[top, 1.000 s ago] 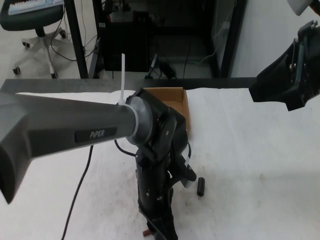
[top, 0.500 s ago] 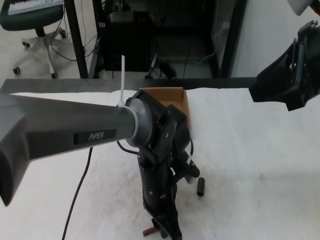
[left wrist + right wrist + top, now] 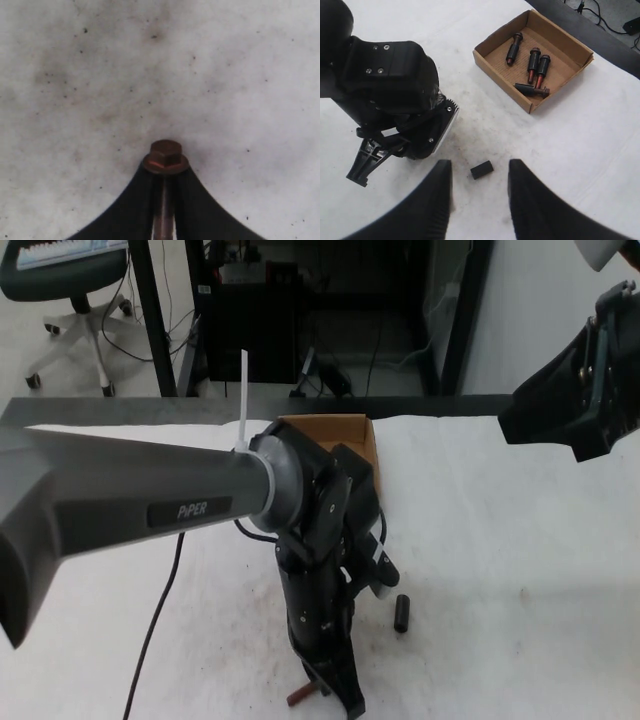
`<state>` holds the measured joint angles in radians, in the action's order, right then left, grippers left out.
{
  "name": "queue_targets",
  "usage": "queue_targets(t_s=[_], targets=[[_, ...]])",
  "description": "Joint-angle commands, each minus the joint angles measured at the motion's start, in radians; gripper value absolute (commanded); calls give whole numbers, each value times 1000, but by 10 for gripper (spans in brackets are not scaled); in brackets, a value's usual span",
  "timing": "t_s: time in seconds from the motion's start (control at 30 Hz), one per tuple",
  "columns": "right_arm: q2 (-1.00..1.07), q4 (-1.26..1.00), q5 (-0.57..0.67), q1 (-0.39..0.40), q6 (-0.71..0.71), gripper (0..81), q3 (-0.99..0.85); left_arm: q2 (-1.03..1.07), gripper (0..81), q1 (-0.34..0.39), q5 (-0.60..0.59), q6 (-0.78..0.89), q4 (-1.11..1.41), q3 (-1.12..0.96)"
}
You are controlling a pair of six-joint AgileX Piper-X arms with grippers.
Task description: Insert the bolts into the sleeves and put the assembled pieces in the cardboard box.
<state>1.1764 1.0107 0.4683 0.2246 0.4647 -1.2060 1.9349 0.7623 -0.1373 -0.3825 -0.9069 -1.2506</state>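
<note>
Light is diffuse and comes from overhead, with no hard edges. In the high view I read the white bench cover (image 3: 500, 540) around the cardboard box (image 3: 372, 462) as evenly bright. The racks (image 3: 260, 320) behind the box sit dim, nearly black low down. In front of the box a soft shadow lies under the arm (image 3: 150, 500).

In the right wrist view the cover beside the box glares near white, and the box walls shade its floor faintly.

The left wrist view is dimmer, with a grey mottled cover. The bolt (image 3: 165, 154) head carries one dull highlight, and the left gripper (image 3: 165, 172) reads flat black.
</note>
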Motion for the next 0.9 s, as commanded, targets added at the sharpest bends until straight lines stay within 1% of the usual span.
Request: queue_targets(t_s=[0.0,0.1,0.23,0.33,0.47,0.57,0.6,0.67,0.73,0.87], targets=[[-9,3,9,-4,-2,344,-8,20,3,3,3,-6,-5,8],[-9,6,-10,-4,-2,288,-8,14,3,3,3,28,-5,6],[-9,11,-74,-6,-2,226,-8,-39,3,-9,3,93,18,6],[-7,11,-136,-9,-52,223,-8,-133,3,-32,3,122,77,6],[-5,-13,-149,-25,-159,223,29,-303,3,-84,3,208,182,6],[14,-29,-149,-27,-296,223,80,-447,3,-136,3,269,240,9],[26,-31,-149,-27,-362,223,105,-484,3,-152,3,283,249,9],[58,-31,-145,-21,-431,223,145,-573,3,-189,3,287,257,9],[102,-31,-136,-1,-459,232,182,-644,3,-222,3,287,251,9],[202,-59,-134,69,-534,259,213,-752,3,-283,3,278,218,9]])
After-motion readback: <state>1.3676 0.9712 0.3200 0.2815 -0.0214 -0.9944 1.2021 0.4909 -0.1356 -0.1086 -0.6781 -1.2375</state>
